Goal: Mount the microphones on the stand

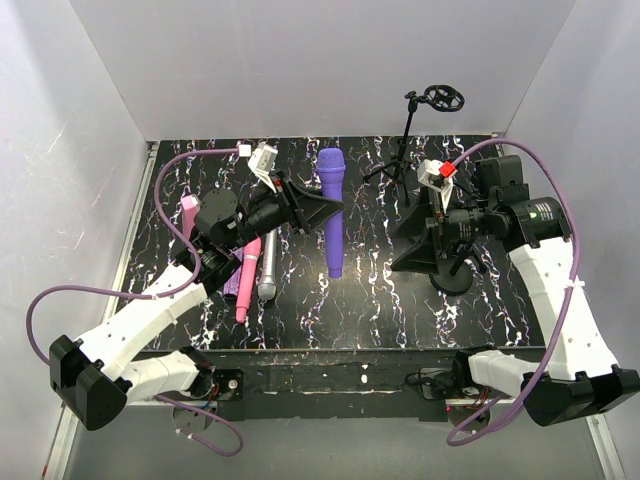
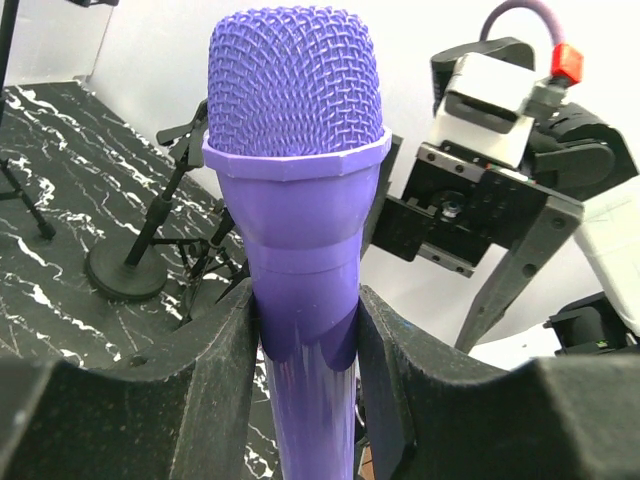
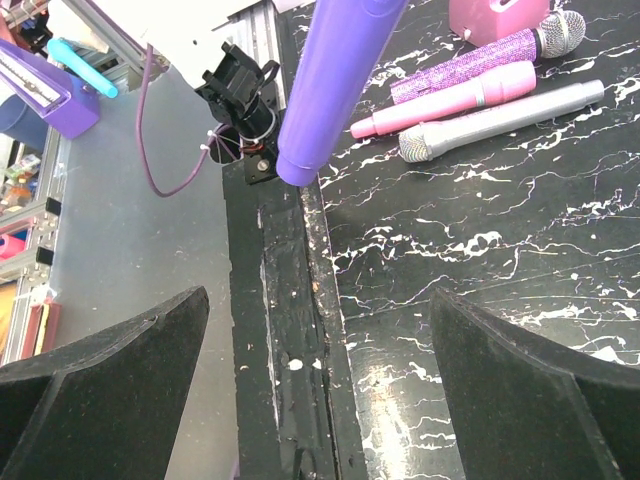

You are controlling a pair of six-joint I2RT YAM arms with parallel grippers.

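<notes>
My left gripper [image 1: 330,212] [image 2: 305,340] is shut on the body of the plain purple microphone [image 1: 333,210] [image 2: 296,190], just below its mesh head, and holds it off the table. Its tail end [image 3: 300,165] hangs in the air in the right wrist view. The pink microphone [image 1: 247,278] [image 3: 450,100], the silver-grey one [image 1: 268,272] [image 3: 505,115] and the glittery one [image 3: 490,55] lie side by side on the left of the table. My right gripper [image 1: 412,245] [image 3: 320,385] stands open and empty, facing the purple microphone. A tripod stand [image 1: 403,150] with a ring clip [image 1: 441,97] rises at the back.
A second stand with a round base [image 1: 452,280] [image 2: 122,272] sits under my right arm. A pink wedge-shaped object [image 1: 189,210] [image 3: 495,15] lies by the microphones at the far left. White walls enclose the black marbled table [image 1: 370,300], whose near edge [image 3: 290,330] runs below my right gripper.
</notes>
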